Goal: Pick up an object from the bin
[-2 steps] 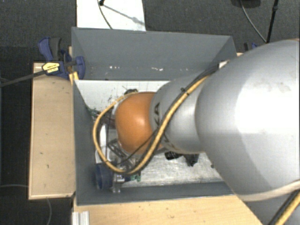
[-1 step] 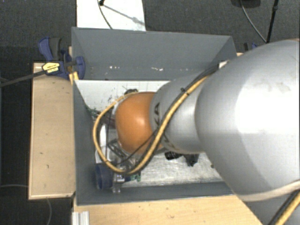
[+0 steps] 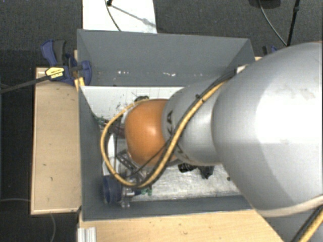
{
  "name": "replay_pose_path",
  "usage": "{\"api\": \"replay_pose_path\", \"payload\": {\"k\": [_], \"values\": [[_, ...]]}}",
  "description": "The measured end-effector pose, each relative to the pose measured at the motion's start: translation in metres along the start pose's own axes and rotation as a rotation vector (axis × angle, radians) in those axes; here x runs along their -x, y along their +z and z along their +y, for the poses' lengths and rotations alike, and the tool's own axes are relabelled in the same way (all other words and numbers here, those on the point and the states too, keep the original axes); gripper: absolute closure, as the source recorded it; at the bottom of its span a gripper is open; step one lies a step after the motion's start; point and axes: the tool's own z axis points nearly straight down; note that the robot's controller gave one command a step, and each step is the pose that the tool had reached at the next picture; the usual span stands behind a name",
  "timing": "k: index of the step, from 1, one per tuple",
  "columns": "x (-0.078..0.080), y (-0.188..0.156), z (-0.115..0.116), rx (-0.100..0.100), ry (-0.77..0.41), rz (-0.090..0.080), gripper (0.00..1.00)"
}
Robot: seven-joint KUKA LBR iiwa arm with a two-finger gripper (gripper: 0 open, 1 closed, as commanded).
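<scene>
My gripper point(image 3: 128, 169) pokes out below the orange wrist cover, low in the bin's front-left part. A dark blue rounded thing point(image 3: 108, 189) lies in the front-left corner, just left of and below the gripper. Beside it a small green bit point(image 3: 147, 190) peeks out at the front wall. The cover and cable hide whatever lies right under the gripper.
Small black things point(image 3: 196, 170) lie on the bin floor to the right of the gripper, half under the arm. The big grey arm covers the bin's right half. The bin's front wall and left wall stand close to the gripper.
</scene>
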Motion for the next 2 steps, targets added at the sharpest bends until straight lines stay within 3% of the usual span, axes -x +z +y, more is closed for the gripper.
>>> {"api": "replay_pose_path", "payload": {"k": [2], "values": [[-0.0028,-0.0086,-0.0007,0.002,0.003,-0.001,1.0]]}}
